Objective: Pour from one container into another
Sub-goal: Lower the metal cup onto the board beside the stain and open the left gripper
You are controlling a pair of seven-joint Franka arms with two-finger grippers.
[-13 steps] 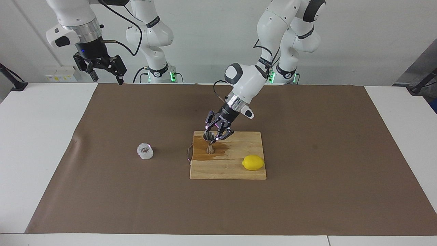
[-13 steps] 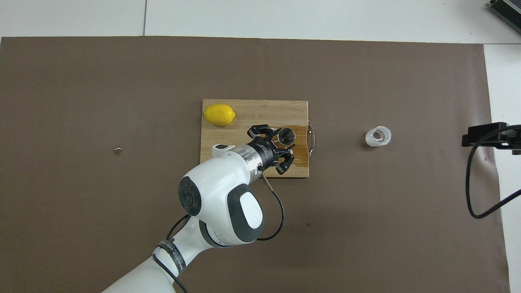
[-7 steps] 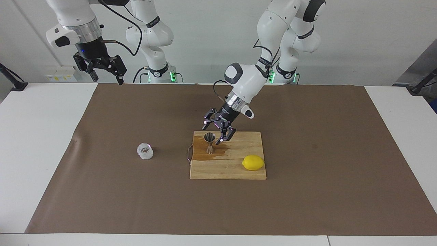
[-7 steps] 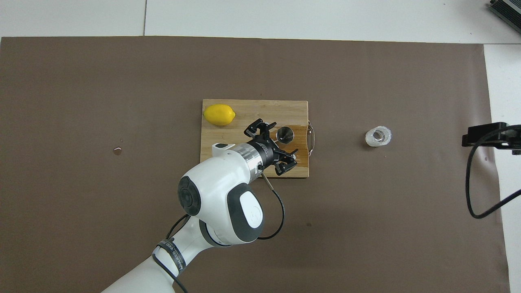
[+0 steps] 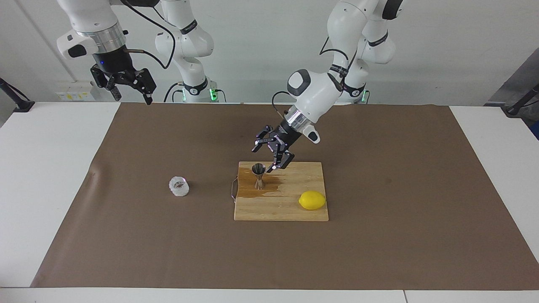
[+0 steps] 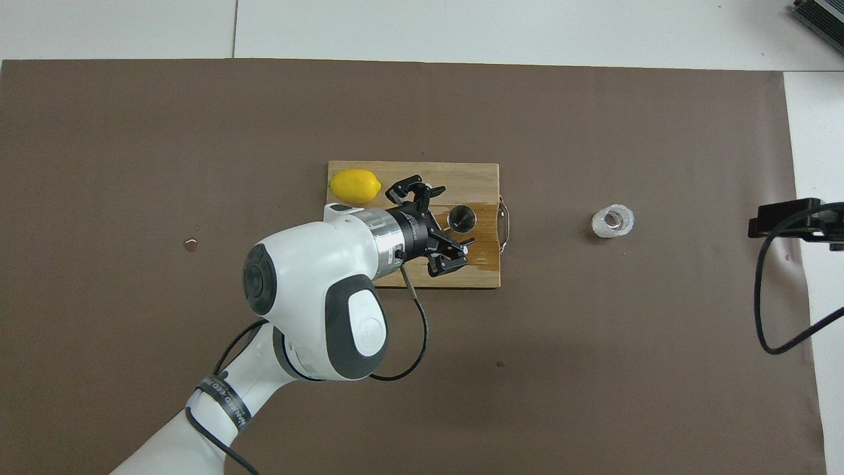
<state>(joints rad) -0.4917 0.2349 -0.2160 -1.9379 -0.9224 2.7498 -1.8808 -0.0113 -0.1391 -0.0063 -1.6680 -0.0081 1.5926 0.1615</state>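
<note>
While the hourglass steel jigger (image 5: pixel 258 176) stands upright on the wet wooden board (image 5: pixel 294 210), the left gripper (image 5: pixel 269 155) hangs over it, fingers released; the ribbed glass cup (image 5: pixel 179 187) sits on brown paper toward the right arm's end; the right gripper (image 5: pixel 126 86) waits, fingers released.

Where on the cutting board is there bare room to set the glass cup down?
On the cutting board, the dry strip between the lemon and the edge nearest the robots is free. Around the jigger it is wet and crowded: the open left gripper hangs over it. The glass cup stands apart on the mat.
</note>
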